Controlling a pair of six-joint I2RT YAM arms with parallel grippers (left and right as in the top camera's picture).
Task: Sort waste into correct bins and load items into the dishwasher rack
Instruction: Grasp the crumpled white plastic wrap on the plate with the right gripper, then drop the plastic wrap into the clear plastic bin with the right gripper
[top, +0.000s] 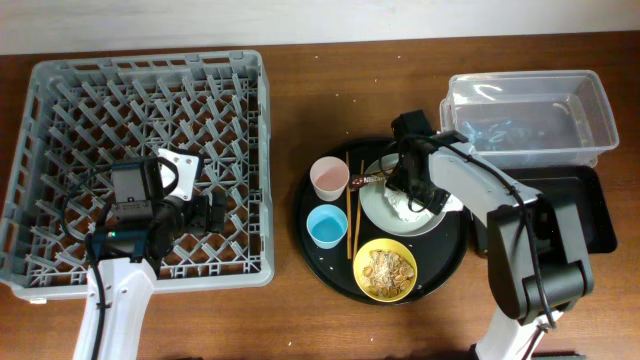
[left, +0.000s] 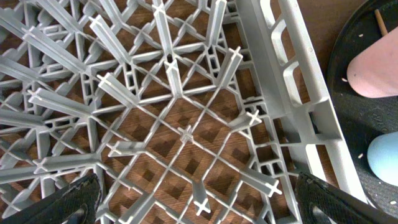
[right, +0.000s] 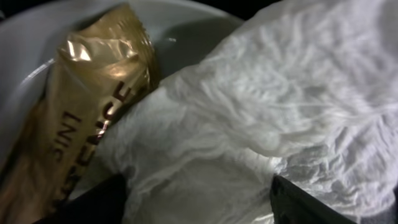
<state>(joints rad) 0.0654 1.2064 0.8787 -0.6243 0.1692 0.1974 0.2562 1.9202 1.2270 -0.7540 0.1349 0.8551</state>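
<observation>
My right gripper (top: 410, 192) is down on the pale plate (top: 375, 207), its fingers still open and just closing around the crumpled white napkin (right: 249, 112). The napkin still rests on the plate. Beside it lies the gold-brown wrapper (right: 87, 93), which also shows at the plate's left edge (top: 368, 180). The pink cup (top: 329, 177), the light-blue cup (top: 326, 226), the chopsticks (top: 348, 215) and the yellow bowl (top: 358, 276) with food scraps (top: 387, 268) sit on the round black tray. My left gripper (left: 199, 208) hangs open and empty over the grey dishwasher rack (top: 60, 90).
The clear tub (top: 530, 115) stands at the back right, with the shallow black tray (top: 592, 215) just in front of it. The round black tray (top: 452, 255) holds the dishes. The rack's right wall (left: 292, 81) separates my left gripper from the cups.
</observation>
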